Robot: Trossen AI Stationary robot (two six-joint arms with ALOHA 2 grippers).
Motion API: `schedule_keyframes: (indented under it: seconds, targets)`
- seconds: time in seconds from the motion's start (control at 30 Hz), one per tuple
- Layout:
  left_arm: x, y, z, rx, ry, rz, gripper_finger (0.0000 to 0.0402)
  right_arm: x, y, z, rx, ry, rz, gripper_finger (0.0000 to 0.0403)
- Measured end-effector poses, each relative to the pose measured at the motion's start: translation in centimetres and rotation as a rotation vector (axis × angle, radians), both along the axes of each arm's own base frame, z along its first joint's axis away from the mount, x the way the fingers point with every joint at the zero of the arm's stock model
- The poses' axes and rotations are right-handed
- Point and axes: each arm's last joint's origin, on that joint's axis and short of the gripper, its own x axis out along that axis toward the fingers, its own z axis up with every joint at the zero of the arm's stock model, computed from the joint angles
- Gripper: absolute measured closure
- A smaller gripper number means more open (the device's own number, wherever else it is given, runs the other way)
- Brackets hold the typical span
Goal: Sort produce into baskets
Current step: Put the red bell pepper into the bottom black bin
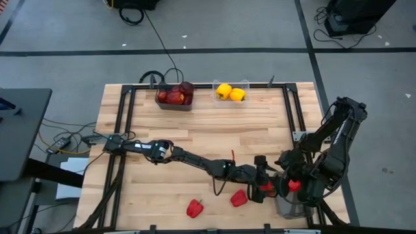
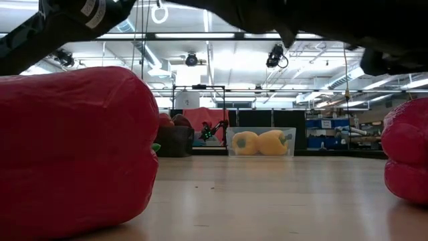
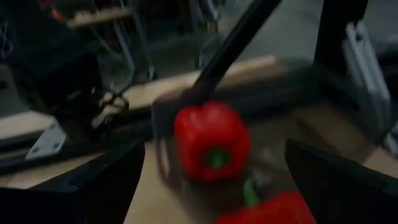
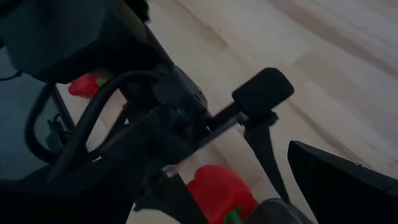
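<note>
Left gripper (image 1: 276,183) is stretched far across the surface (image 1: 208,130) to the near right corner, jaws spread wide and empty; in the left wrist view a red pepper (image 3: 210,142) sits dead ahead between the two dark fingers (image 3: 93,186), stem end facing the camera, apparently inside the grey mesh-like bin (image 1: 292,207) — looks just let go, though that is a judgement. Right gripper (image 1: 296,188) hangs close by over the same corner, jaws also wide open, holding nothing; the two arms crowd each other there.

Remaining loose produce: one red pepper (image 1: 238,198) lies just beside the left gripper on its near side; a second red pepper (image 1: 194,208) lies further left along the near edge, well apart from the bin. Both are closer to the left arm than the right — the left one is the likely picker. Neither shows a clear long axis from above; they are stubby, so approach angle matters little; a top-down pinch across the body should do.

Far edge: dark bin (image 1: 174,96) holds maroon fruits; clear bin (image 1: 231,93) holds two yellow peppers (image 1: 230,93); both done as far as shows.

Risk: left arm backing out of the corner could clip the right arm or nudge the nearest pepper.
</note>
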Motion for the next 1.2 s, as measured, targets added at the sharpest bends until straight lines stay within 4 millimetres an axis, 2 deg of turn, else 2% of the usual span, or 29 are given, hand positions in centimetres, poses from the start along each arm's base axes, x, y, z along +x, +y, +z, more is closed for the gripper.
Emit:
schedule_keyframes:
  seconds: [0.27, 0.47, 0.57, 0.63, 0.77, 0.9, 0.97, 1.07, 1.2]
  targets:
    - [-1.5, -0.6, 2.2, 0.033, 0.158, 0.005, 0.0009, -0.9, 0.4, 0.0, -0.032, -0.001, 0.033, 0.0004]
    - [-3.8, -1.3, 6.7, 0.093, 0.227, 0.026, 0.0009, -2.3, 1.4, -0.4, -0.029, 0.1, 0.173, 0.0004]
    - [-4.9, -1.9, 6.4, 0.116, 0.338, 0.028, 0.0009, -2.6, 2.6, -1.3, -0.021, 0.158, 0.2, 0.0009]
    - [-5.6, -2.5, 5.2, 0.131, 0.432, 0.024, 0.0009, -2.4, 3.5, -2.2, -0.022, 0.196, 0.198, 0.0019]
    - [-7.0, -4.3, 4.5, 0.126, 0.531, 0.028, 0.0009, -1.2, 6.2, -4.9, -0.031, 0.262, 0.256, 0.0062]
    - [-9.1, -7.1, 4.1, 0.214, 0.599, 0.036, 0.0009, 0.1, 8.2, -7.6, -0.083, 0.312, 0.351, 0.011]
    - [-9.8, -7.9, 4.5, 0.242, 0.598, 0.06, 0.0009, 0.4, 8.5, -8.6, -0.109, 0.377, 0.378, 0.0125]
    - [-10.5, -7.8, 4.8, 0.271, 0.623, 0.115, 0.0009, 0.5, 8.4, -9.8, -0.14, 0.495, 0.368, 0.0138]
    - [-10.7, -7.5, 4.5, 0.266, 0.653, 0.167, 0.0009, 0.5, 7.8, -10.2, -0.191, 0.555, 0.334, 0.0154]
